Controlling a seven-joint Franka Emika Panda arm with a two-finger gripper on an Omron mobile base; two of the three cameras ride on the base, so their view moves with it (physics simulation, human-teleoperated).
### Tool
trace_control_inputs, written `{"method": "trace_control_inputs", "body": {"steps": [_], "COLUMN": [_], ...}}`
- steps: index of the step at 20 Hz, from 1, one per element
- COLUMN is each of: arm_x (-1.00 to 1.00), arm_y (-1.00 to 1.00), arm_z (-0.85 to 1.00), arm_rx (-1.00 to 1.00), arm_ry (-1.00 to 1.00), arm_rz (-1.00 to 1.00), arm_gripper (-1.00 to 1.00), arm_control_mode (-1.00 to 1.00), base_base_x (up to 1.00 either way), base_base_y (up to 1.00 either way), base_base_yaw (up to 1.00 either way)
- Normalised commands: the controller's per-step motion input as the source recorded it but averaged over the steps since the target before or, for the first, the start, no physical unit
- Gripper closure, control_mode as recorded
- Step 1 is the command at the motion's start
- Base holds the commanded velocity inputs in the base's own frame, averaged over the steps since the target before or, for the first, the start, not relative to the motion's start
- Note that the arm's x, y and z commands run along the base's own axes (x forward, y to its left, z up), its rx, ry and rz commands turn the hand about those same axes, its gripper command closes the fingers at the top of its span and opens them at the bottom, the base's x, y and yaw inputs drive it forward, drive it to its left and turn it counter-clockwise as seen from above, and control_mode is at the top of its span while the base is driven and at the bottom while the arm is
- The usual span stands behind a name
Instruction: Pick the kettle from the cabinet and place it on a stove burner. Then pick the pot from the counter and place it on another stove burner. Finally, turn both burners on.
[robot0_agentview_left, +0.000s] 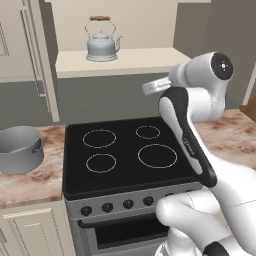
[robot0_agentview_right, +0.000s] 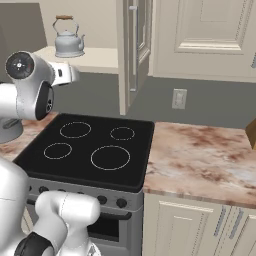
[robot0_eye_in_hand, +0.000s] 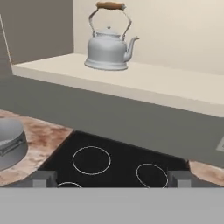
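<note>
The small rounded silvery-grey kettle (robot0_eye_in_hand: 108, 49) stands upright on the cream cabinet's flat beige shelf (robot0_eye_in_hand: 175, 89), above the black glass stove (robot0_agentview_left: 125, 152). Left of that stove, the wide grey metal pot (robot0_agentview_left: 19, 148) sits on the marble-look counter (robot0_agentview_left: 35, 180). The gripper (robot0_eye_in_hand: 112, 178) hangs wide open and empty over the stove; no writing is legible.

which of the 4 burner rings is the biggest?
The front-right ring on the stove top, the side away from the pot. Its circle is clearly wider than the other three; the back-right ring is the smallest.

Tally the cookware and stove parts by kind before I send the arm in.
Small silvery-grey kettle with wooden-topped wire handle: 1
Wide grey metal pot: 1
White-ringed burners on the black glass cooktop: 4
Dark round stove knobs showing in the left base view: 4
Total: 10
</note>
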Motion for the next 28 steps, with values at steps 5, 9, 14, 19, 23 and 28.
{"method": "trace_control_inputs", "body": {"steps": [5, 9, 14, 19, 23, 28], "arm_x": [0.00, 0.00, 0.00, 0.00, 0.00, 0.08], "arm_y": [0.01, 0.02, 0.07, 0.11, 0.12, 0.05], "arm_z": [0.34, 0.32, 0.33, 0.34, 0.33, 0.23], "arm_rx": [0.00, 0.00, 0.00, 0.00, 0.00, 0.00], "arm_ry": [-0.20, -0.20, -0.18, -0.15, -0.11, -0.03], "arm_rz": [0.05, 0.06, 0.04, 0.02, 0.01, 0.00], "arm_gripper": [-1.00, -1.00, -1.00, -1.00, -1.00, -1.00], "arm_control_mode": [-1.00, -1.00, -1.00, -1.00, -1.00, -1.00], "base_base_x": [0.00, 0.00, 0.00, 0.00, 0.00, 0.00], "base_base_y": [0.00, 0.00, 0.00, 0.00, 0.00, 0.00], "base_base_yaw": [0.00, 0.00, 0.00, 0.00, 0.00, 0.00]}}
